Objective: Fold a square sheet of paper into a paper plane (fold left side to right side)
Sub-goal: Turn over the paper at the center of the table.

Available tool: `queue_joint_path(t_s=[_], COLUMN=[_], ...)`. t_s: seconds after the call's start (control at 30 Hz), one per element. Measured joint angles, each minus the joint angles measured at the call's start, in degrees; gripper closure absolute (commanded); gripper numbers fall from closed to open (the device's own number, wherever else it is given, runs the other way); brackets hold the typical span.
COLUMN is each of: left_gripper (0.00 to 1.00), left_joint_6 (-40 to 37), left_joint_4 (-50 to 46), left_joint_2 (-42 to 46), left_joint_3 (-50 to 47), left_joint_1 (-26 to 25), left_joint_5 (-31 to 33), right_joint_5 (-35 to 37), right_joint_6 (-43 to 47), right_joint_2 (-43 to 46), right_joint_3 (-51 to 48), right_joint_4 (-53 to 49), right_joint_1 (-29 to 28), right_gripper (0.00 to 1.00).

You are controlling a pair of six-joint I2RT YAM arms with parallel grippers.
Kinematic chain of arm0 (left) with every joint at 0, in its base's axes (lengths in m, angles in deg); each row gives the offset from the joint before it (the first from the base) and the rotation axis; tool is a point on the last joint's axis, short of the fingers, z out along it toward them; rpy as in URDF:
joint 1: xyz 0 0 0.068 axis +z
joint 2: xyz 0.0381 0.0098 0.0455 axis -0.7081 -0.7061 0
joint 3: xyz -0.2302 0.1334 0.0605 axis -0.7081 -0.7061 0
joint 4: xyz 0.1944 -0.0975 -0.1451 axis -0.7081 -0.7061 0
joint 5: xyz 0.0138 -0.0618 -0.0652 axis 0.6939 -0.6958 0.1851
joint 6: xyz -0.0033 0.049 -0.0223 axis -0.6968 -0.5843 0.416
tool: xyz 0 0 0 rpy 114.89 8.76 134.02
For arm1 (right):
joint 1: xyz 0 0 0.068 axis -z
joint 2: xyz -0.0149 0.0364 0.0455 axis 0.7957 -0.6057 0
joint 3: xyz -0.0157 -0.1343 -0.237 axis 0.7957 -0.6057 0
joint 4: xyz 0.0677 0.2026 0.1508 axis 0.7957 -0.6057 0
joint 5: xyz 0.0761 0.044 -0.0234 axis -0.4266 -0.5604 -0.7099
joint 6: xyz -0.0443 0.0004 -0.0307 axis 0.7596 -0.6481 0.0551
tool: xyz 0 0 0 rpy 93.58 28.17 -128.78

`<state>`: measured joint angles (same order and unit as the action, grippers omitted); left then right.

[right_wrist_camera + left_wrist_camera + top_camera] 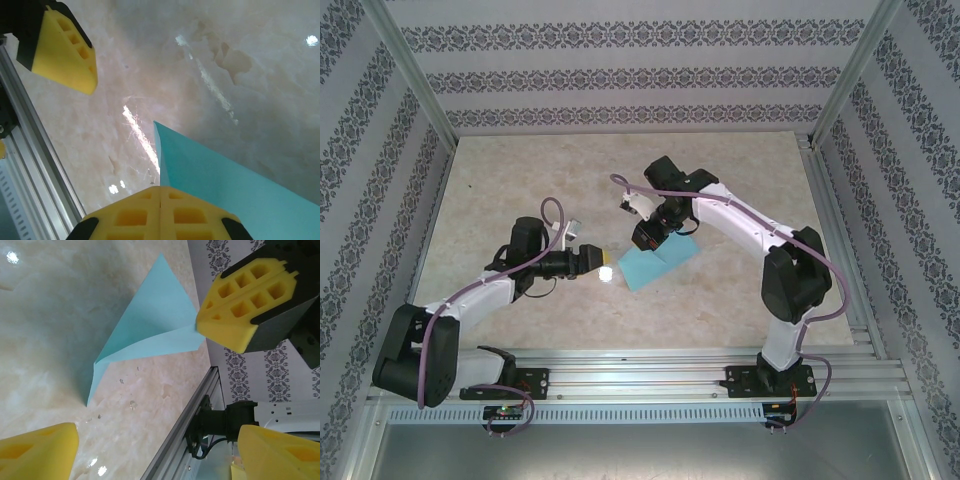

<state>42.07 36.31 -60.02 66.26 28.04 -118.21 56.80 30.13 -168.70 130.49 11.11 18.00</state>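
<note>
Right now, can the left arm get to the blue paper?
Probably yes: the left pincer hangs open beside the blue paper, bare table between them. The right pincer pinches just one corner.

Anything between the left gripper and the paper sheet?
Just bare table with a few tiny shiny specks, as seen in the left wrist view. The left gripper, jaws open, is apart from the square sheet of paper.

Left hand [604,264] gapes open; right hand [160,212] has fingers pressed together.
</note>
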Motion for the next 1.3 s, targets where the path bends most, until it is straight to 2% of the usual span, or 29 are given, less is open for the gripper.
queue_joint_path(t_s=[0.43, 0.57, 0.9, 1.07, 1.3], left_gripper=[0.18, 0.22, 0.66, 0.81, 0.96], left_joint_6=[-2.25, -3.54, -5.46, -6.78, -7.56], left_joint_4=[6.8, 8.83, 12.2, 12.09, 12.02], left_joint_2=[-12.04, -15.43, -20.44, -20.26, -19.17], left_joint_3=[0.46, 2.32, 6.49, 6.51, 6.51], left_joint_1=[-4.94, -5.99, -8.87, -8.92, -8.92], left_joint_5=[3.04, 3.54, 3.76, 4.07, 4.33], right_joint_5=[-3.26, -4.07, -4.9, -4.83, -4.85], right_joint_6=[-2.67, -2.99, -4.61, -5.68, -7.21], right_joint_2=[5.4, 5.4, 6.47, 6.84, 7.13], right_joint_3=[-2.38, -3.17, -5.16, -5.79, -6.86], right_joint_4=[0.55, 0.79, 1.36, 1.55, 2.99], right_joint_1=[3.13, 3.13, 4.5, 5.64, 6.64], right_gripper=[1.0, 1.0, 1.0, 1.0, 1.0])
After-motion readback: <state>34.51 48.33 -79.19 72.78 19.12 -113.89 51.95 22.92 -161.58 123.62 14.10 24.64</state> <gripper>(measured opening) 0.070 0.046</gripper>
